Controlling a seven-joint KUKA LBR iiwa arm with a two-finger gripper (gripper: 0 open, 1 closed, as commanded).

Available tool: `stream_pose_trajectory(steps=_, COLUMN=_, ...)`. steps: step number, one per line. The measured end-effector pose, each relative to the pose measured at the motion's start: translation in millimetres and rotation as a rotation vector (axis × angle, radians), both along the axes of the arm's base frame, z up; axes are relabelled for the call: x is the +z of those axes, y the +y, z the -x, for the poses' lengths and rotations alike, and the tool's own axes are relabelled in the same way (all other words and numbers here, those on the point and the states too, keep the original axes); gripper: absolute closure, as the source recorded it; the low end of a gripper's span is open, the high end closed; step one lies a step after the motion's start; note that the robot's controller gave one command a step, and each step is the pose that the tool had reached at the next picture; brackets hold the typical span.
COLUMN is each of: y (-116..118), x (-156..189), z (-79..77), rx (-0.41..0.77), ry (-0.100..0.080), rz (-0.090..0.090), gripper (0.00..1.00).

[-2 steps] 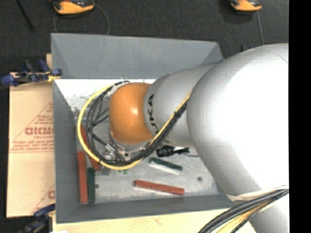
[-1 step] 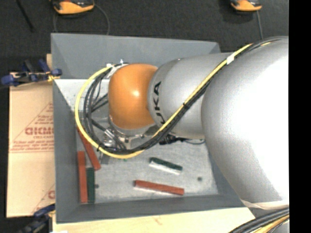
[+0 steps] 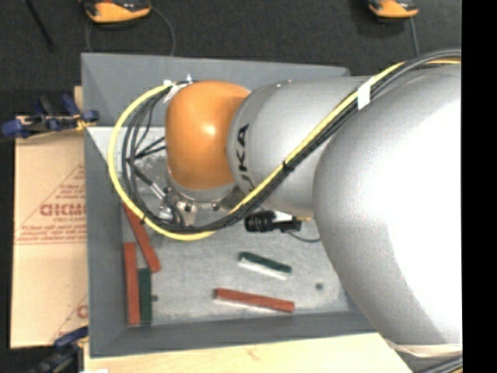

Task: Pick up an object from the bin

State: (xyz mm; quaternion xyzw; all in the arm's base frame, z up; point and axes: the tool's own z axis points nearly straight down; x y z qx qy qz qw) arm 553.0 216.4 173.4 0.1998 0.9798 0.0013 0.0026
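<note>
Slanted red-brown flat strip point(image 3: 144, 244) lies flat at the grey metal bin's point(image 3: 104, 247) left, so the gripper point(image 3: 177, 207) hangs low there. Open or closed? Can't tell.

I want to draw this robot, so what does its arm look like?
The arm is made of fat, round, silver-grey tubes. Near its end sits a smooth orange cover shaped like a dome. Black letters are printed on the silver beside it. A thin yellow cable and black cables loop around the end.
</note>
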Motion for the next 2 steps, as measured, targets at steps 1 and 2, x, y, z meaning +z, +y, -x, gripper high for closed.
stream_pose_trajectory(steps=1, y=-88.2, x=-9.6, z=-48.0, rx=-0.307, ry=0.001, rz=0.002, gripper=1.0)
stream_pose_trajectory(steps=2, y=-84.8, x=57.0, z=-47.6, rx=-0.307, ry=-0.003, rz=-0.002, gripper=1.0)
